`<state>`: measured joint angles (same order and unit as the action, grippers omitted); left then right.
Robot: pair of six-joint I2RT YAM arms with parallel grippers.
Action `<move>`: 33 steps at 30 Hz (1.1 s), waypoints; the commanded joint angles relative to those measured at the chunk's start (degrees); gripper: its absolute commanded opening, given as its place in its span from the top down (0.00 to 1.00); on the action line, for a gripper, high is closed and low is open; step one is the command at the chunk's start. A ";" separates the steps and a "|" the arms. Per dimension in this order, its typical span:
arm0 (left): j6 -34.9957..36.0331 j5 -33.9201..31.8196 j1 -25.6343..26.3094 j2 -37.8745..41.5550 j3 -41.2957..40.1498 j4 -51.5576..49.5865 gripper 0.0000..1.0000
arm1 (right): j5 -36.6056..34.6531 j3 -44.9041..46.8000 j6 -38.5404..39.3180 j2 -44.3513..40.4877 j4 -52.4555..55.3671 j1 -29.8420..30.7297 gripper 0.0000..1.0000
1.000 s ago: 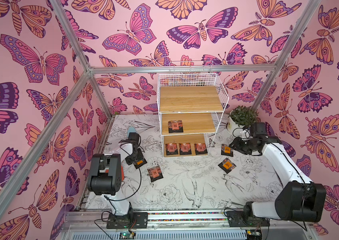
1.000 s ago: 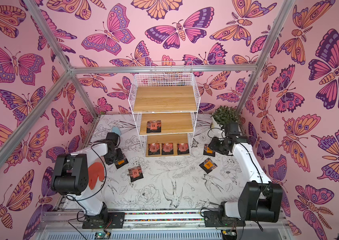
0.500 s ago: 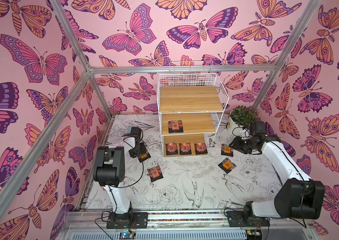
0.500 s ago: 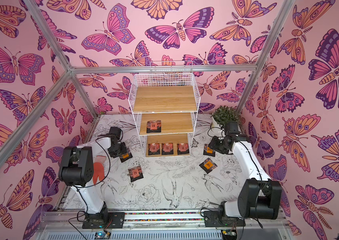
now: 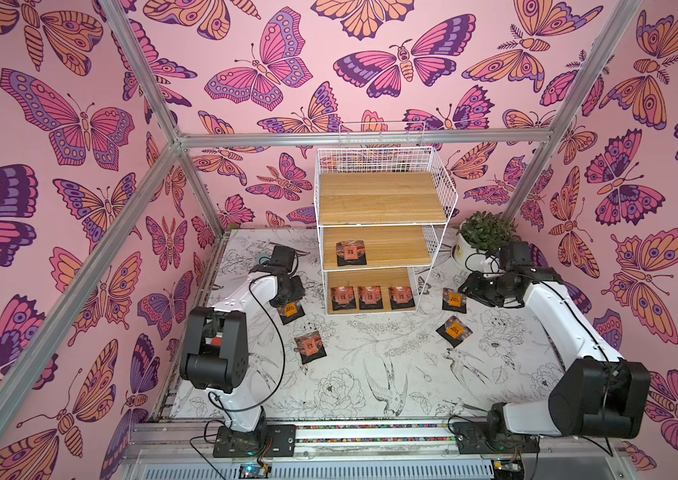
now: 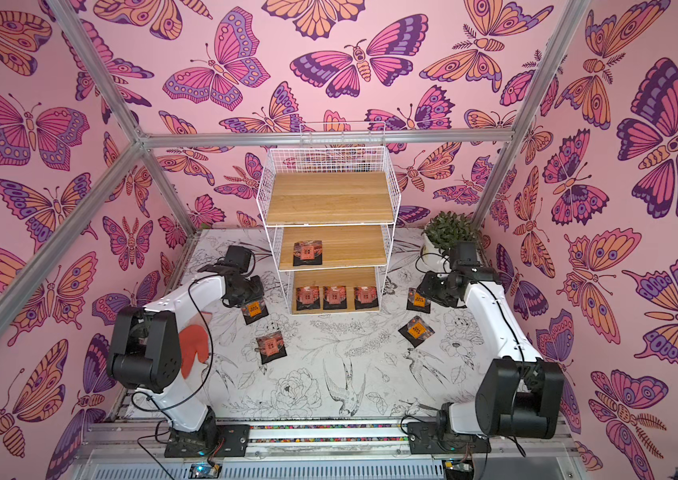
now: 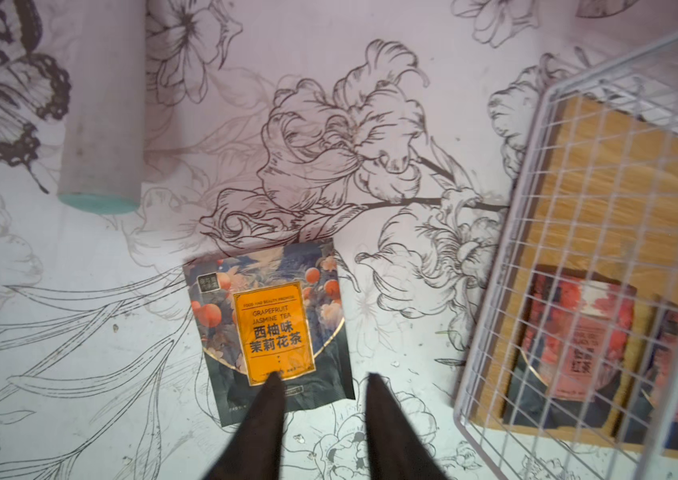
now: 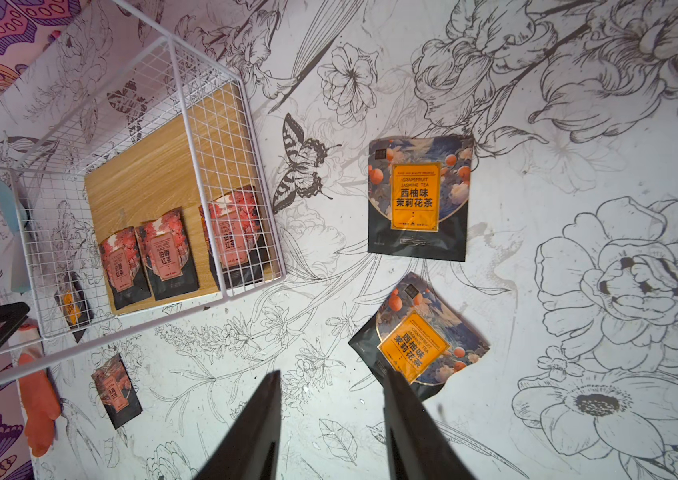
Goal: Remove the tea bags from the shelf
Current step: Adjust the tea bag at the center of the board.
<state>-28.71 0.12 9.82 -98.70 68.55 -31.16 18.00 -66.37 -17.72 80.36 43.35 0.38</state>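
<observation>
The shelf (image 5: 378, 199) stands at the back of the table. One pink-label tea bag (image 5: 351, 253) lies on its middle board and three lie in a row on the bottom board (image 5: 370, 297). My left gripper (image 7: 324, 378) is open just above an orange-label tea bag (image 7: 272, 328) that lies flat on the table left of the shelf; one fingertip overlaps its edge. My right gripper (image 8: 331, 374) hangs open and empty right of the shelf, beside two orange-label tea bags (image 8: 418, 195) (image 8: 416, 353). Another pink-label tea bag (image 5: 310, 347) lies on the table.
A white plant pot (image 5: 480, 245) stands behind the right arm. An orange glove (image 6: 195, 347) lies by the left arm's base. A pale cylinder with a teal end (image 7: 100, 124) stands near the left gripper. Metal frame posts and pink walls close in the table.
The left arm has swung back towards the shelf, and the orange-label tea bag under it now lies slightly nearer the shelf. The right arm has hardly moved.
</observation>
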 commanded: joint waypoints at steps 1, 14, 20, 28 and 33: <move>-2.01 2.74 0.07 -1.21 -0.54 1.38 0.80 | -0.61 -1.48 0.68 -0.02 0.95 -0.38 0.55; -4.11 8.06 2.09 -8.07 0.87 5.76 0.83 | -0.73 -1.44 0.79 -0.20 1.12 -0.38 0.55; -3.78 7.25 2.91 -8.97 -0.26 5.76 0.83 | -0.77 -1.30 0.79 -0.29 1.11 -0.38 0.55; -3.38 5.46 3.01 -7.98 -2.01 4.23 0.84 | -0.68 -1.29 0.69 -0.38 1.03 -0.38 0.55; -3.16 4.64 3.03 -7.58 -2.28 3.06 0.84 | -0.63 -1.22 0.62 -0.55 1.03 -0.38 0.55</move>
<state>-32.21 6.15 12.67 -106.96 67.18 -25.91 18.00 -66.37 -17.72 80.36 43.35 0.38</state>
